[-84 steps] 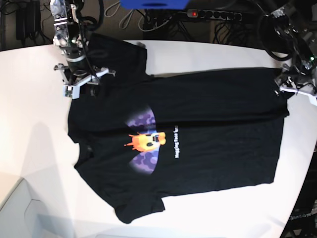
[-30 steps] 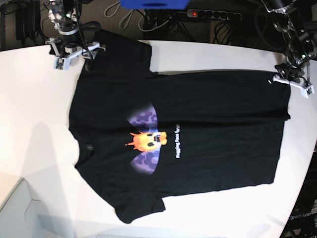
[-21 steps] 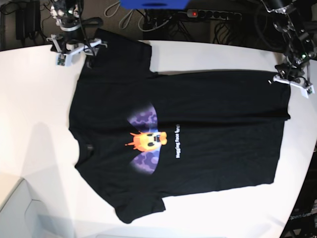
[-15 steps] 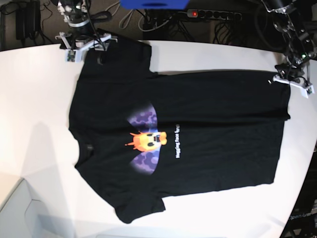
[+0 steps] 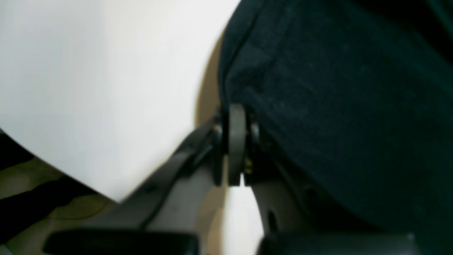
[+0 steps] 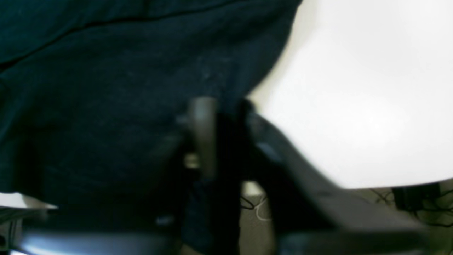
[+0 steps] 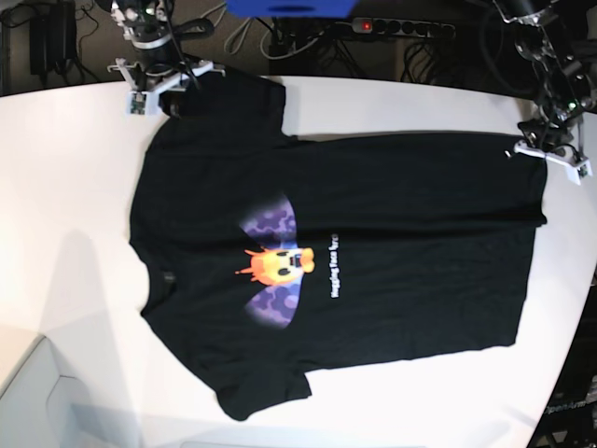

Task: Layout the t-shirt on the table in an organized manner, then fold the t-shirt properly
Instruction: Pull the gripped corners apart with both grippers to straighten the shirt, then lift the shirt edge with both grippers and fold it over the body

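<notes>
The black t-shirt [image 7: 373,215] lies spread print-up on the white table [image 7: 65,187], collar to the left and hem to the right. At the far left, my right gripper [image 7: 166,82] sits on the upper sleeve. The right wrist view shows the right gripper [image 6: 219,113] closing, with the t-shirt [image 6: 106,88] between its fingers. My left gripper [image 7: 541,149] rests at the far hem corner on the right. In the left wrist view, the left gripper [image 5: 236,113] is shut on the edge of the t-shirt [image 5: 336,88].
Behind the table run a power strip [image 7: 401,28] with a red light, cables and a blue object [image 7: 289,7]. A white box [image 7: 28,401] stands at the lower left. The table's curved edge passes close to the hem on the right.
My right gripper slid rightward along the far edge onto the sleeve and is now closing on the cloth. The left gripper moved down and shut on the shirt's edge; the shirt's body stayed still.
</notes>
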Robot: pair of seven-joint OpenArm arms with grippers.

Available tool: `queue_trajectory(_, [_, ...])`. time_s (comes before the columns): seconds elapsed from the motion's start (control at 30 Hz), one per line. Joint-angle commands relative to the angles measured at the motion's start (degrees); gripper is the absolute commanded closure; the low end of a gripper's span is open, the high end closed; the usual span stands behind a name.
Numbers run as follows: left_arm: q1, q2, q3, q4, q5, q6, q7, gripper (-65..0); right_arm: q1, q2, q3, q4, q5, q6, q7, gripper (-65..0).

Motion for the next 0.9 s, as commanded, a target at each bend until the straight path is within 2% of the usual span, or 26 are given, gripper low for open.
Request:
queue_trajectory(0.0, [0.71, 0.03, 0.08, -0.13, 0.35, 0.02, 4.0, 0.0, -1.2, 0.08, -0.11, 0.12, 0.71, 0.39, -2.05, 0.0])
queue_trajectory(0.13, [2.65, 0.21, -0.01, 4.71, 0.09, 0.02, 3.73, 0.0, -1.99, 0.08, -0.11, 1.79, 0.8, 0.39, -0.99, 0.0])
queue_trajectory(0.4, [3.53, 0.47, -1.06, 15.7, 0.0, 0.02, 3.73, 0.0, -3.05, 0.34, 0.42, 10.85, 0.8, 0.39, 5.86, 0.0])
queue_trajectory(0.63, [2.12, 1.35, -6.07, 22.55, -0.09, -0.07, 3.82, 0.0, -2.78, 0.34, 2.53, 15.07, 0.8, 0.39, 13.69, 0.0])
queue_trajectory(0.87, [-2.19, 1.27, -6.07, 27.92, -0.09, -0.07, 4.17, 0.0, 0.47, 0.43, 2.7, 16.12, 0.8, 0.39, 23.36, 0.0])
